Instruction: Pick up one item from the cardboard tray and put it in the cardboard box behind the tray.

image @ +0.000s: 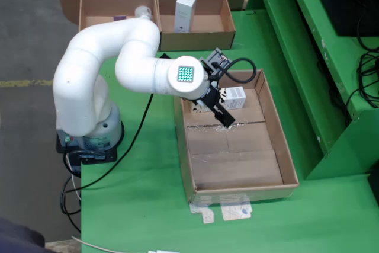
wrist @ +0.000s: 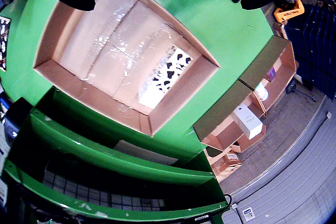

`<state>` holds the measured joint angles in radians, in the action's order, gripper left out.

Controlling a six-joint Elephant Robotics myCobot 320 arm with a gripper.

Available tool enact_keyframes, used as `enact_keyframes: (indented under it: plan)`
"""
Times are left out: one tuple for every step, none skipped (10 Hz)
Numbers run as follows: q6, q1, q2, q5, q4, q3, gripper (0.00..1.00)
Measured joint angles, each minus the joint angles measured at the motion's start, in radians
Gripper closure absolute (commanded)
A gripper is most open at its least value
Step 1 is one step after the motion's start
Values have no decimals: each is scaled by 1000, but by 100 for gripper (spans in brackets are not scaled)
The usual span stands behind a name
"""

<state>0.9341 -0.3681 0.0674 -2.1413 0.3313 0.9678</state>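
The gripper (image: 227,115) is hovering spread wide and empty over the cardboard tray (image: 284,146) — the cow-patterned carton (image: 232,97) is lying at its far end, risking a finger clipping the wall or nudging it — the cardboard box (image: 207,34) is waiting beyond

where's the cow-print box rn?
Fixed view: cow-print box lies in the tray's far right corner, just beyond the tool; nothing else in the tray.

Fixed view: cardboard tray (image: 284,170) floor bare in its near part, open from above. Only a cow-print carton (image: 232,97) sits at far end, w/ tool (image: 224,111) over it. Far box (image: 222,25): white carton (image: 185,12) stands in right compartment; left compartment mostly free.
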Motion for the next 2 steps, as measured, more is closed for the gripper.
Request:
enact_keyframes:
  plan:
    - [41, -43, 0, 0, 0, 0, 0]
    - [97, -97, 0, 0, 0, 0, 0]
